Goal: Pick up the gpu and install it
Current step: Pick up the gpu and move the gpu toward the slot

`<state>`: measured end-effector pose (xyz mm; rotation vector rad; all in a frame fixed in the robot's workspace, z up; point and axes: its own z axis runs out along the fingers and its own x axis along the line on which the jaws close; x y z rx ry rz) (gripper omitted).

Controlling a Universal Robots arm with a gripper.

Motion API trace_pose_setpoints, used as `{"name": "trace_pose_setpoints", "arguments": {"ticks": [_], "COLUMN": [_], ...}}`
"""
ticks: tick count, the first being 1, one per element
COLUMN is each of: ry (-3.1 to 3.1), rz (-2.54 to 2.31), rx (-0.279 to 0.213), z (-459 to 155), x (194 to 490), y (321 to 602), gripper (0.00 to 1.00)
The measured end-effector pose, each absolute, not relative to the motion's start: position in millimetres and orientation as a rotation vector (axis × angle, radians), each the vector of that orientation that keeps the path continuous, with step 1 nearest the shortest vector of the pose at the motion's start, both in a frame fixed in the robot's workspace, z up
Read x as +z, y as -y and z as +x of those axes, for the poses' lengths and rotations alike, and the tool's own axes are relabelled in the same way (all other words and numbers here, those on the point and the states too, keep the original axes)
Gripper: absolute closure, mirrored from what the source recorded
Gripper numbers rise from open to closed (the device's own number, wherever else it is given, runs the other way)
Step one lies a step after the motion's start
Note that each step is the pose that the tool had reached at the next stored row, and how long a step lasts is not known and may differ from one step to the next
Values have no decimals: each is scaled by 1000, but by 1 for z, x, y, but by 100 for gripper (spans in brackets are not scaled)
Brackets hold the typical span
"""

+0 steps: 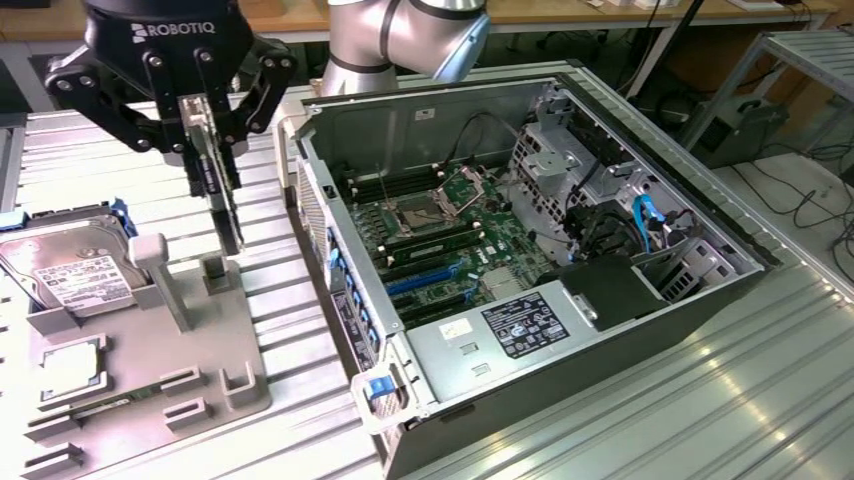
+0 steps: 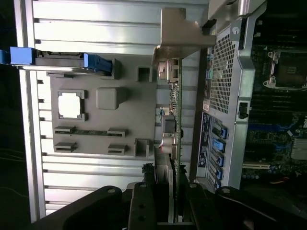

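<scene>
My gripper (image 1: 208, 165) is shut on the top edge of the gpu (image 1: 227, 225), a thin dark card that hangs upright and edge-on. Its lower end is well above the table, to the side of the grey holder tray (image 1: 147, 350). In the wrist view the gpu (image 2: 173, 120) runs away from my gripper (image 2: 168, 196), and its silver bracket (image 2: 180, 33) is at the far end. It hangs between the tray and the open computer case (image 1: 534, 250). The motherboard (image 1: 441, 250) lies exposed inside, with blue slots (image 1: 427, 280).
A silver hard drive (image 1: 67, 265) with a white label leans in the tray's blue-edged cradle. A small square silver chip (image 1: 70, 365) sits in a tray pocket. The case wall (image 2: 230, 96) stands close beside the card. Everything rests on a ribbed metal table (image 1: 747, 400).
</scene>
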<state>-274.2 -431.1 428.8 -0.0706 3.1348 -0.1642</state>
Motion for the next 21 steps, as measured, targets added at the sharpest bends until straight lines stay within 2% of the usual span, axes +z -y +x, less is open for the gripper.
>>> {"name": "trace_pose_setpoints", "arguments": {"ticks": [21], "ry": [-3135], "rz": [-71], "rx": [-164], "z": [-238], "x": [428], "y": [431], "gripper": [72]}}
